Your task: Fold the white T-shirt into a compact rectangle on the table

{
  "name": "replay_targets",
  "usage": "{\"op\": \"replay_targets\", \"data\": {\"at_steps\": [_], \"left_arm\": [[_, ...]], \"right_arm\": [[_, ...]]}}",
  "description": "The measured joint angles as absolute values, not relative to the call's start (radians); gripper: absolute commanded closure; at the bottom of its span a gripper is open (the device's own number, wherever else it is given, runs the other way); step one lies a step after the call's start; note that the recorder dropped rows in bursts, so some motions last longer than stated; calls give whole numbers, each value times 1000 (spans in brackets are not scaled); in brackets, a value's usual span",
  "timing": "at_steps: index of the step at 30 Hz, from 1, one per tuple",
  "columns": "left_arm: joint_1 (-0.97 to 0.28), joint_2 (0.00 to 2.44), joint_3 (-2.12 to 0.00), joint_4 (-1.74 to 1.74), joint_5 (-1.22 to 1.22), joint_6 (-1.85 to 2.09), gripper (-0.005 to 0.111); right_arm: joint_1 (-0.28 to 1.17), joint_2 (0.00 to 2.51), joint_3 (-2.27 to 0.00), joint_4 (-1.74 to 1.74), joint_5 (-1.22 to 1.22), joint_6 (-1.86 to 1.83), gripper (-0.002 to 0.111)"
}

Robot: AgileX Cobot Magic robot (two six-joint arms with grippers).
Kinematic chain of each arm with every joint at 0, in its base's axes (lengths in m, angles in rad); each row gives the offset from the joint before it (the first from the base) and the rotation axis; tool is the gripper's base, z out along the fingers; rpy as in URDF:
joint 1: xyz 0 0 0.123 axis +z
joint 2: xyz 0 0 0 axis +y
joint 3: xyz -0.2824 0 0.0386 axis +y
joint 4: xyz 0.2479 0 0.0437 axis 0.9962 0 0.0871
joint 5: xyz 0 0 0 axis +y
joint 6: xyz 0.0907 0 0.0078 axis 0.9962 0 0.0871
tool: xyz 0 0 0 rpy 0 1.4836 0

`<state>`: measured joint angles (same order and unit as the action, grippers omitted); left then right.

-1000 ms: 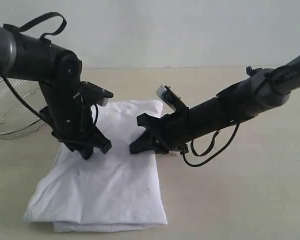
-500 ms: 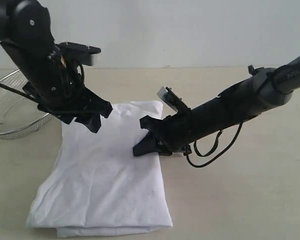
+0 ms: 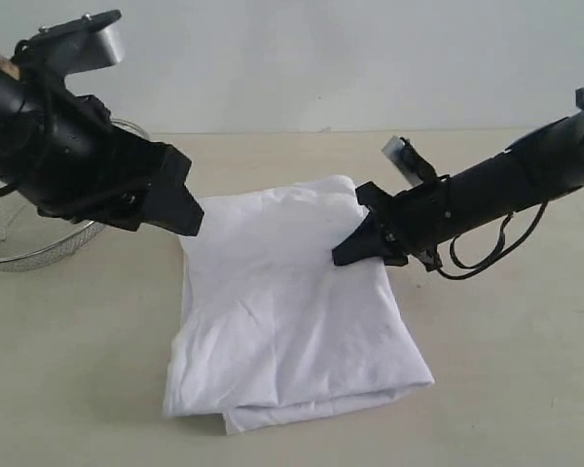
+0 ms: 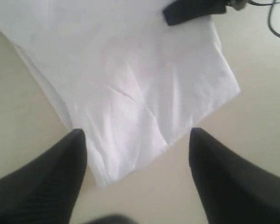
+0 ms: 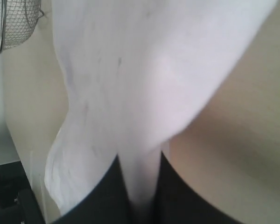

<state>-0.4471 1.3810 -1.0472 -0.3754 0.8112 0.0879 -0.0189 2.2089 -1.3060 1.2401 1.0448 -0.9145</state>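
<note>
The white T-shirt lies folded in a rough rectangle on the table, plain side up, with layered edges at its near end. My right gripper is shut on the shirt's right edge, low over the table. The right wrist view shows white cloth pinched between the right gripper's dark fingers. My left gripper hangs open above the shirt's near left corner and holds nothing. In the left wrist view, the left gripper has its fingers spread wide over the shirt and bare table.
A round wire-mesh basket stands at the far left of the table, partly behind my left arm, and shows in the right wrist view too. A pale wall rises behind the table.
My right gripper has pulled the shirt to the right across the table. My left gripper has lifted off the cloth and opened wider.
</note>
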Motion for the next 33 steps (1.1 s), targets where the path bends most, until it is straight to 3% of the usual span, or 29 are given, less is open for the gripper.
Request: {"op": "replay_targets", "data": {"at_steps": [12,19,33], "left_arm": [[-447,1101,-782,-466,748,126,47],[-447,908,-778,-488,738,132,47],[-447,862,-776,-499,754,132,47]], "right_arm": [[-203,2211,-1515,1071,1049,-730,108],[-294,2274,-1690,837,1153,-572,108],[-437,2285,-1704,820,1150,-549,108]]}}
